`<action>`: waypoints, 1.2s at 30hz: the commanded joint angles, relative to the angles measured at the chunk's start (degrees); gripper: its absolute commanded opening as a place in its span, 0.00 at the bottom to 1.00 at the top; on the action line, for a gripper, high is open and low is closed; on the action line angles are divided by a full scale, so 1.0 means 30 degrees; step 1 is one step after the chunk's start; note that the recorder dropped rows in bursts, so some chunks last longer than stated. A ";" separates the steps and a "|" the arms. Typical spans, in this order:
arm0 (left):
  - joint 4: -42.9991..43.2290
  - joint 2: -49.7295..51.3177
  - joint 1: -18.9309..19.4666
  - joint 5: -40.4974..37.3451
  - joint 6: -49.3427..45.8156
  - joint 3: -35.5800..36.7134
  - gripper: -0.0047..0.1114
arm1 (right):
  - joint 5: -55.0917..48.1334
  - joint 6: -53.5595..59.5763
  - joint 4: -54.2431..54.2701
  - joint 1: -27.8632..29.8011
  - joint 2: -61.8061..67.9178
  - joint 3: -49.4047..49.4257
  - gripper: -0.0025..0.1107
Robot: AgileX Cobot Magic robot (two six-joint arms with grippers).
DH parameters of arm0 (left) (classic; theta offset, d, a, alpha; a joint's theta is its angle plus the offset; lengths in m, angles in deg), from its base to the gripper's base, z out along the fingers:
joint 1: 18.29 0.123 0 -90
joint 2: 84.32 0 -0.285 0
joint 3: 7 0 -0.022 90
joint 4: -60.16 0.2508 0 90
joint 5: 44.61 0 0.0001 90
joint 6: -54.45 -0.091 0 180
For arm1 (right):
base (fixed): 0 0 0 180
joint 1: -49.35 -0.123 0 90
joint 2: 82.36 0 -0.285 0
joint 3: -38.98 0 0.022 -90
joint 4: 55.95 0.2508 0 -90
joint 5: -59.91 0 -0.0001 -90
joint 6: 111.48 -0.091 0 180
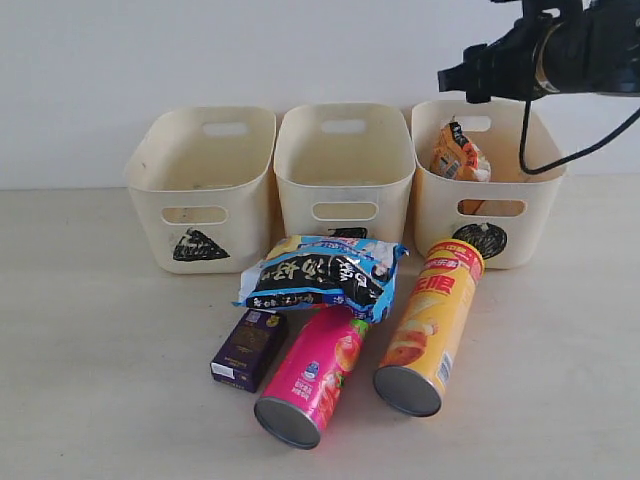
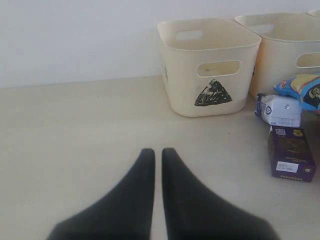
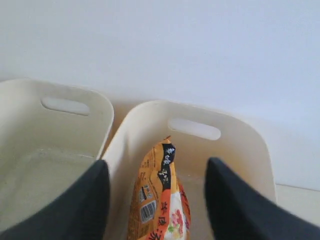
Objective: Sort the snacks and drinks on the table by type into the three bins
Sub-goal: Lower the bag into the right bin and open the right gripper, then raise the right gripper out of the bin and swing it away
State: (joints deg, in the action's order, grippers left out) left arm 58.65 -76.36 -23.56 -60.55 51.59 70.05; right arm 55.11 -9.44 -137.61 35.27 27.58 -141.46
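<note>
Three cream bins stand in a row: left, middle, right. An orange crinkly bag stands upright inside the right bin. My right gripper hovers above that bin, open; in its wrist view the fingers flank the bag without touching it. In front of the bins lie a blue-black bag, a pink chip tube, a yellow-orange tube and a dark purple box. My left gripper is shut and empty, well above the table, out of the exterior view.
The left wrist view shows a small white-and-blue box beside the purple box, half under the blue bag. The left and middle bins look empty. A plain wall runs behind the bins.
</note>
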 commanded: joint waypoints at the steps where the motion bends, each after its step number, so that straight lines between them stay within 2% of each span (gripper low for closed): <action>1: -0.0203 -0.0056 -0.0113 0.0139 -0.0070 0.0056 0.07 | 0.0613 0.0171 0.0111 0.0081 -0.1698 0.1420 0.07; 2: -0.0203 -0.0056 -0.0113 0.0139 -0.0070 0.0056 0.07 | 0.0658 0.0171 0.0111 0.0081 -0.2014 0.1848 0.02; 10: -0.0203 -0.0056 -0.0113 0.0139 -0.0070 0.0056 0.07 | 0.4448 0.1052 -0.0786 0.0081 -0.4377 0.4699 0.02; 14: -0.0203 -0.0056 -0.0113 0.0139 -0.0070 0.0056 0.07 | 0.9293 0.0013 -0.4195 0.0081 -0.4980 0.5060 0.02; 17: -0.0203 -0.0056 -0.0113 0.0139 -0.0070 0.0056 0.07 | 0.9840 -0.0690 -0.6094 0.0081 -0.5402 0.5060 0.02; 19: -0.0203 -0.0056 -0.0113 0.0139 -0.0070 0.0056 0.07 | 0.8162 -0.0813 -0.6094 0.0081 -0.5712 0.5233 0.02; 25: -0.0203 -0.0056 -0.0113 0.0139 -0.0070 0.0056 0.07 | -0.0329 0.0687 -0.6094 0.0081 -0.7235 0.5266 0.02; 32: -0.0203 -0.0056 -0.0113 0.0139 -0.0070 0.0056 0.07 | -1.1767 0.6934 -0.6094 0.0081 -0.8039 0.5266 0.02; 36: -0.0203 -0.0056 -0.0113 0.0139 -0.0070 0.0056 0.07 | -1.5174 0.9782 -0.4967 0.0081 -0.8039 0.5266 0.02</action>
State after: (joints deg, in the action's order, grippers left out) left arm 58.65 -76.36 -23.56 -60.55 51.59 70.05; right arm 17.40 13.05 -155.79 35.27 4.07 -125.77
